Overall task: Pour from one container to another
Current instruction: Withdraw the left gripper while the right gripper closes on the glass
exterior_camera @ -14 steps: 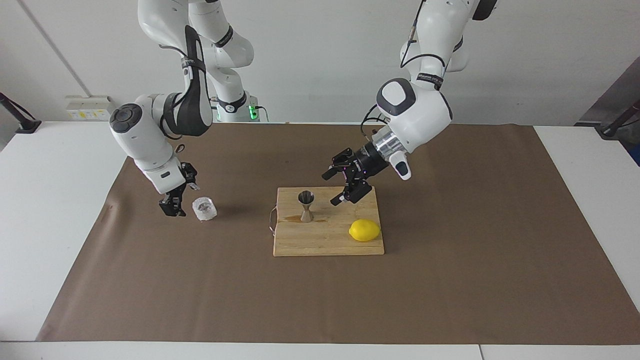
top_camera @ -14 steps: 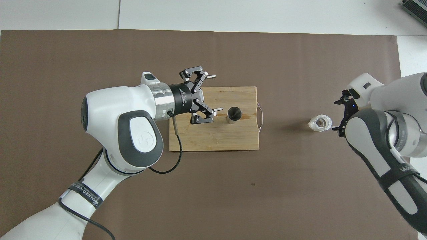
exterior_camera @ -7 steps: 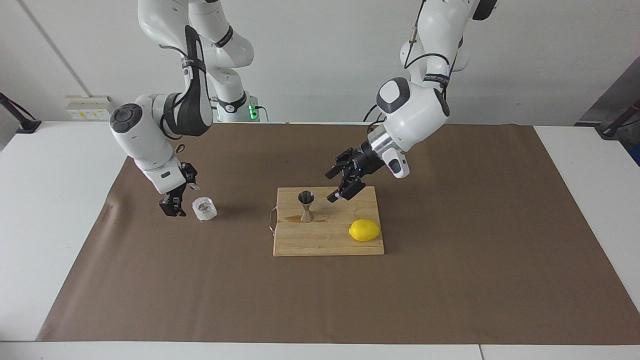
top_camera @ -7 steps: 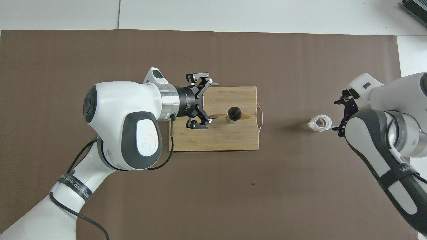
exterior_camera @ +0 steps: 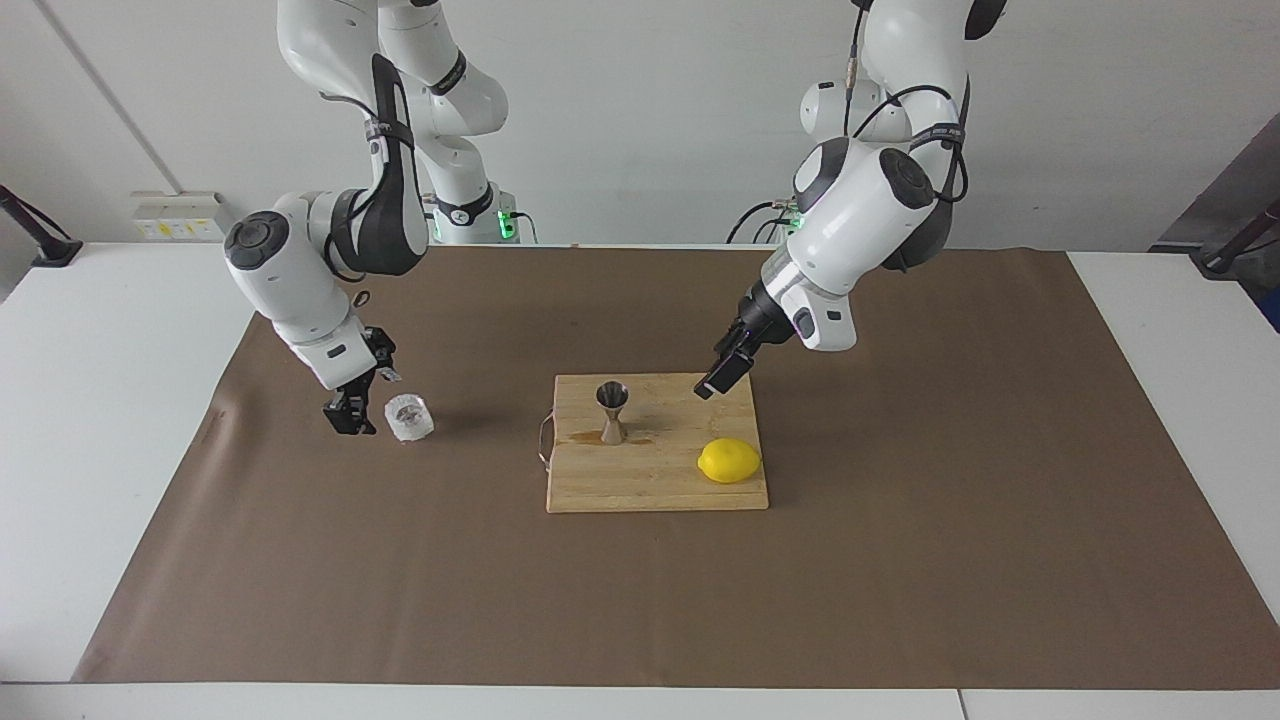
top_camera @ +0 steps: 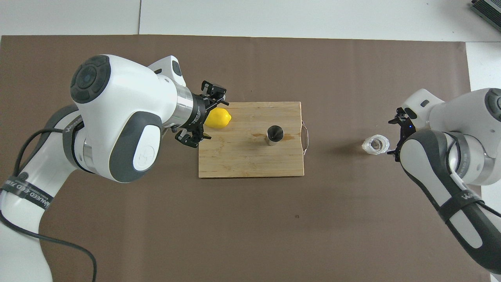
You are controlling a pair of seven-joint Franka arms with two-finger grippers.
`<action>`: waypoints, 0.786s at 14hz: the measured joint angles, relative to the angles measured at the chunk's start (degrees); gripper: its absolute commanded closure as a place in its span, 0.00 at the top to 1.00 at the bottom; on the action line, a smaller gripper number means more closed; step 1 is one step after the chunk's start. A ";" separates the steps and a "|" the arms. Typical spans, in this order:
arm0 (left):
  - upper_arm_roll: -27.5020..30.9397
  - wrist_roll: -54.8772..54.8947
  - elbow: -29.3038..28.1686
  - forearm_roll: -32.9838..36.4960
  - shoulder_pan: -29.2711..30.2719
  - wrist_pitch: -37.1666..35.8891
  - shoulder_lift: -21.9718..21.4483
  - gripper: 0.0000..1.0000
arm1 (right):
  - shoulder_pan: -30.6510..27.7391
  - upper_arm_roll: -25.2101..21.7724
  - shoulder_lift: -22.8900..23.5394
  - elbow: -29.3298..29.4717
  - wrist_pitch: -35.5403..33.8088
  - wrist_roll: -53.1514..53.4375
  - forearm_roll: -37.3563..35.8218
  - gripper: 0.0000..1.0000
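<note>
Broadly, I see a white table (exterior_camera: 110, 420) covered by a brown mat (exterior_camera: 900, 500), with my two arms coming in from the robots' end. On the mat's middle lies a wooden board (exterior_camera: 650, 480) with a thin wire handle at the edge toward the right arm's end.

My left arm (exterior_camera: 860, 210) bends over the mat at its own end, and the left gripper (exterior_camera: 722, 376) hangs tilted above the board's edge toward that end. Its jaws stand released and hold nothing. In the overhead view it sits over the board's edge (top_camera: 203, 117), just beside the lemon.

My right arm (exterior_camera: 300, 270) reaches down toward its end of the table. The right gripper (exterior_camera: 352, 412) is low over the mat, just beside the cup. Its jaws are released too, and I cannot tell whether a finger touches the cup wall.

A yellow lemon (exterior_camera: 729, 460) rests on the board at the corner toward the left arm's end, on the side farther from the robots.

A clear crinkled cup (exterior_camera: 408, 418) stands upright on the bare mat, well apart from the board, toward the right arm's end.

A steel jigger (exterior_camera: 612, 410) stands upright on the board, nearer the handle edge, with a small wet stain on the wood around its foot.
</note>
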 measured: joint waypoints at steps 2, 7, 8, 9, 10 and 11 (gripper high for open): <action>0.01 6.09 0.83 4.02 0.50 -2.40 0.00 1.00 | 0.06 0.00 0.57 -0.97 1.93 -1.45 1.35 1.00; 0.58 25.83 1.84 9.20 5.31 -6.95 -0.63 1.00 | 0.26 0.00 1.80 -2.35 3.18 -5.04 3.25 1.00; 0.66 29.82 1.95 10.30 6.29 -7.79 -0.90 1.00 | 0.27 0.00 1.84 -2.54 3.30 -5.53 3.36 1.00; 0.72 33.90 1.99 10.93 7.31 -8.50 -1.27 1.00 | 0.27 0.00 1.87 -2.68 3.38 -6.14 3.73 1.00; 0.79 38.09 2.00 11.20 8.34 -9.23 -1.68 1.00 | 0.27 0.00 1.95 -2.81 3.53 -7.00 4.54 1.00; 0.87 42.39 2.00 11.33 9.45 -9.99 -2.08 1.00 | 0.27 -0.01 2.13 -2.98 4.06 -8.20 5.66 1.00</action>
